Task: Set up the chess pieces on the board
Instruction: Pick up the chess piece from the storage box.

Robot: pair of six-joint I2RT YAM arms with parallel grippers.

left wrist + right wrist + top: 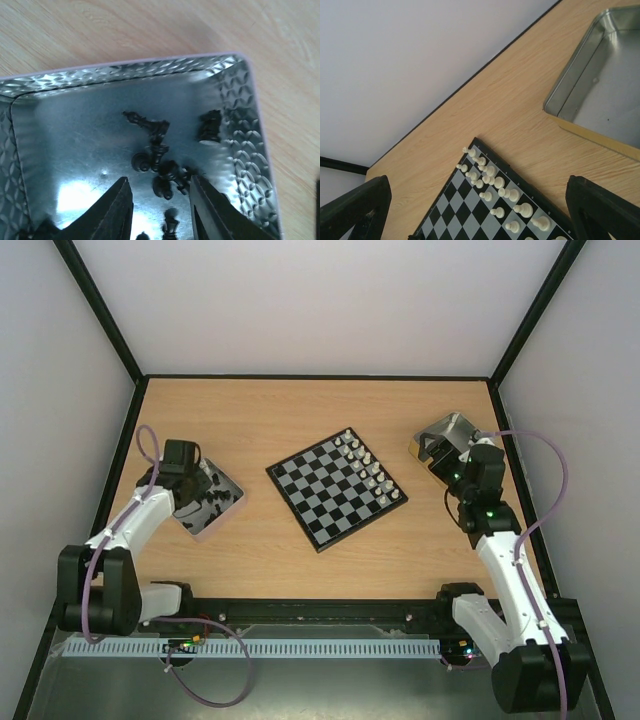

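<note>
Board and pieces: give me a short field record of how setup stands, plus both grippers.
board: centre of table, turned diagonally
white pieces: two rows along the board's right edge
black pieces: loose in the left tin, none on board
left gripper: open, low over black pieces in the tin
right gripper: open, above table between board and right tin

The small black-and-grey board [322,498] sits mid-worktop [250,420], turned diagonally to its edges. The silvery-white pieces [366,466] stand upright in two rows along the board side facing the far right corner. The black pieces [159,160] lie near the left edge, mostly toppled in a tangle inside a metal tin [240,125]. None stand on the board.
</note>
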